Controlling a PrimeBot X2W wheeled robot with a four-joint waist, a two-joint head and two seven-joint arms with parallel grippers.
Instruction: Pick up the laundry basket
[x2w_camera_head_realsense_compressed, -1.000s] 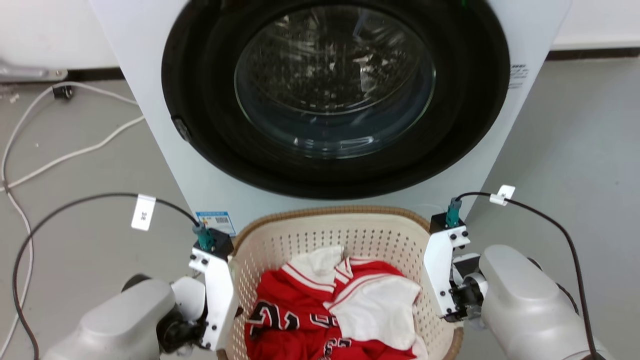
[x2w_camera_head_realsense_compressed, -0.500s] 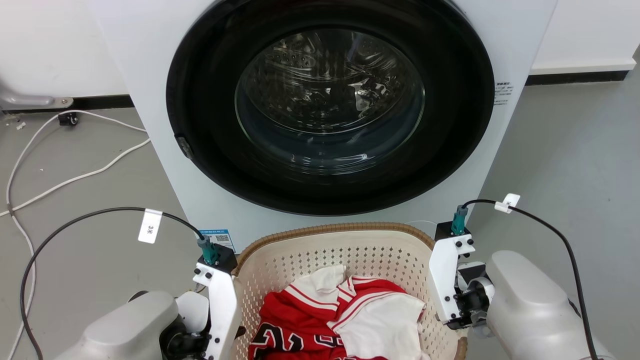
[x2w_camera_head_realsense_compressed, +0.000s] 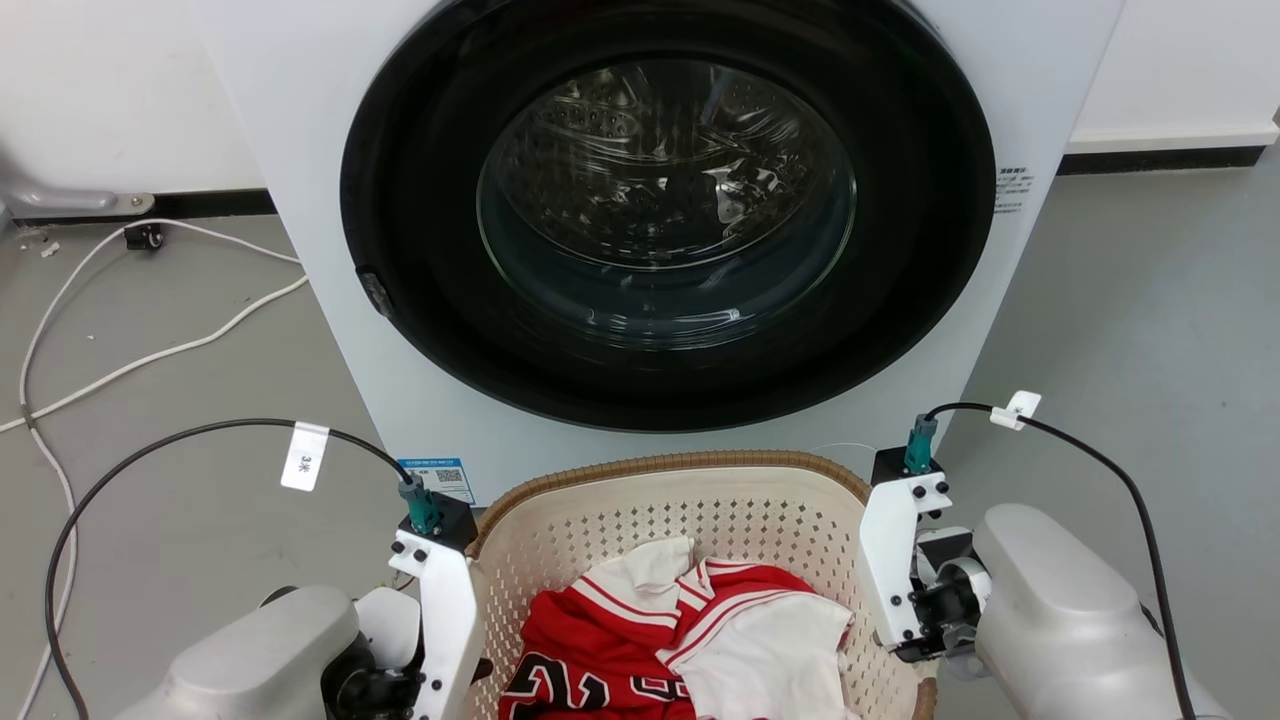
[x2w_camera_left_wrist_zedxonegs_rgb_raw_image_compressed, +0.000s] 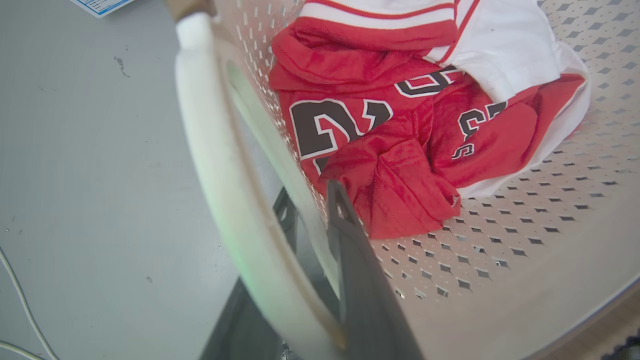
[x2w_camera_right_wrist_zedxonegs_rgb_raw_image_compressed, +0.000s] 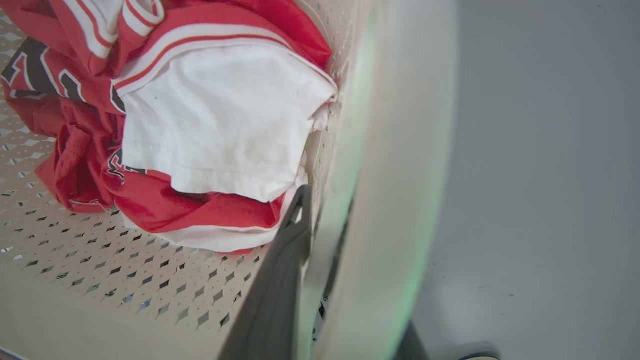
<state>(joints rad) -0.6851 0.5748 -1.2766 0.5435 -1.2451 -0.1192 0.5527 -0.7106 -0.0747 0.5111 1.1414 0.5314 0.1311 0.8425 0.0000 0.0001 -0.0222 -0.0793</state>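
The laundry basket (x2w_camera_head_realsense_compressed: 690, 463), cream with perforated walls and a brown woven rim, stands right in front of the washer. Red jerseys (x2w_camera_head_realsense_compressed: 600, 650) and a white garment (x2w_camera_head_realsense_compressed: 775, 640) lie inside it. My left gripper (x2w_camera_head_realsense_compressed: 478, 668) is at the basket's left side. In the left wrist view the left gripper (x2w_camera_left_wrist_zedxonegs_rgb_raw_image_compressed: 309, 192) is shut on the white side handle (x2w_camera_left_wrist_zedxonegs_rgb_raw_image_compressed: 210, 150), one finger inside the wall and one outside. My right gripper (x2w_camera_head_realsense_compressed: 905, 650) holds the right side the same way: the right gripper (x2w_camera_right_wrist_zedxonegs_rgb_raw_image_compressed: 340, 220) straddles the blurred white handle (x2w_camera_right_wrist_zedxonegs_rgb_raw_image_compressed: 395, 200).
The white washing machine (x2w_camera_head_realsense_compressed: 300, 150) with its round dark door (x2w_camera_head_realsense_compressed: 660, 230) shut rises just behind the basket. White cables (x2w_camera_head_realsense_compressed: 150, 355) trail over the grey floor at the left. Bare floor lies to the right of the washer.
The whole head picture has shifted down and slightly sideways, so the camera moved. Both grippers keep their hold at the basket's sides, and the clothes lie as before.
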